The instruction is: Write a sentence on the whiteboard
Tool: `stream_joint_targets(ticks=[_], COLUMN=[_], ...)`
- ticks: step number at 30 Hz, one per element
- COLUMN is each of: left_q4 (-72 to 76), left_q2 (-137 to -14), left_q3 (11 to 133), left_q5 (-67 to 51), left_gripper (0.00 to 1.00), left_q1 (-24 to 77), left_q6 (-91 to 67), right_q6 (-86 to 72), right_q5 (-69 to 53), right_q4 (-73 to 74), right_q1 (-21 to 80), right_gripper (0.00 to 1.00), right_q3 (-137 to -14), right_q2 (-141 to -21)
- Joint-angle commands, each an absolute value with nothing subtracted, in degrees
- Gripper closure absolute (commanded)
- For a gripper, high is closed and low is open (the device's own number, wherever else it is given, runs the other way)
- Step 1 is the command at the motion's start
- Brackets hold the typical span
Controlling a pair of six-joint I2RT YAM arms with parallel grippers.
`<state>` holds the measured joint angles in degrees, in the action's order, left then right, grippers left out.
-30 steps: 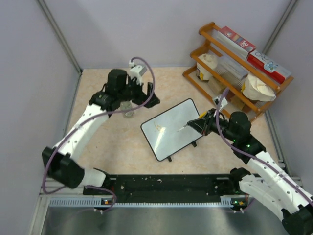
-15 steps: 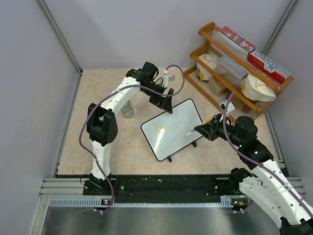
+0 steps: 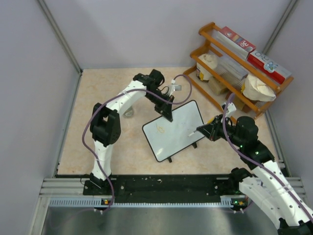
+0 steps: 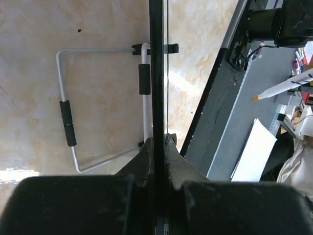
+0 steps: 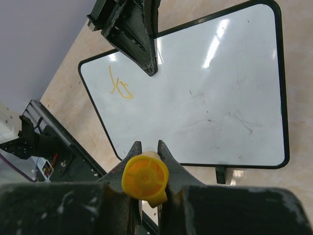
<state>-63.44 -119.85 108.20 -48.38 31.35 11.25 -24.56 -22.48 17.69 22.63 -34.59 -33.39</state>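
Your left gripper (image 3: 167, 114) pinches the far edge of the whiteboard (image 3: 176, 132) and holds it steady. Your right gripper (image 5: 147, 146) is closed on a marker (image 5: 145, 177) with a yellow end. The board lies under the marker's tip; I cannot tell if they touch. Only a small orange bit of the sentence (image 5: 120, 87) is there, near your left gripper. I think the writing has barely begun. Next, bring the tip beside that bit and press softly.

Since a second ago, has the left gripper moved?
Yes. The left gripper has swung right, toward the wooden rack, and now clamps the whiteboard's far edge.
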Motion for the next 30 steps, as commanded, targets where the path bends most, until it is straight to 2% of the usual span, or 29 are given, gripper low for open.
stream_joint_targets(ticks=[1,13,23,25,27,30], left_q4=[-65.74,-67.06,-60.29,-60.21,-59.07,-54.15], left_q2=[-120.33,-122.60,-122.87,-122.08,-120.25,-116.04], left_q3=[104.34,101.69,102.13,102.57,102.05,99.77], left_q5=[-48.68,-51.76,-49.49,-48.26,-46.33,-43.25], left_gripper=[1.00,1.00,1.00,0.88,0.58,0.44], left_q1=[33.31,37.17,39.02,38.94,38.50,38.06], left_q6=[15.46,18.55,13.36,12.75,12.05,9.41], right_q6=[-23.12,-22.94,-22.85,-22.94,-23.03,-23.20], right_q5=[-21.88,-22.50,-22.24,-22.15,-22.32,-22.76], right_q4=[18.19,18.81,20.21,20.48,20.48,20.39], right_q1=[21.53,21.36,21.36,21.27,21.27,21.27], right_gripper=[1.00,1.00,1.00,1.00,1.00,1.00], right_q3=[-37.44,-38.76,-38.94,-38.94,-38.94,-38.94], right_q2=[-32.26,-31.82,-31.03,-30.94,-30.94,-30.94])
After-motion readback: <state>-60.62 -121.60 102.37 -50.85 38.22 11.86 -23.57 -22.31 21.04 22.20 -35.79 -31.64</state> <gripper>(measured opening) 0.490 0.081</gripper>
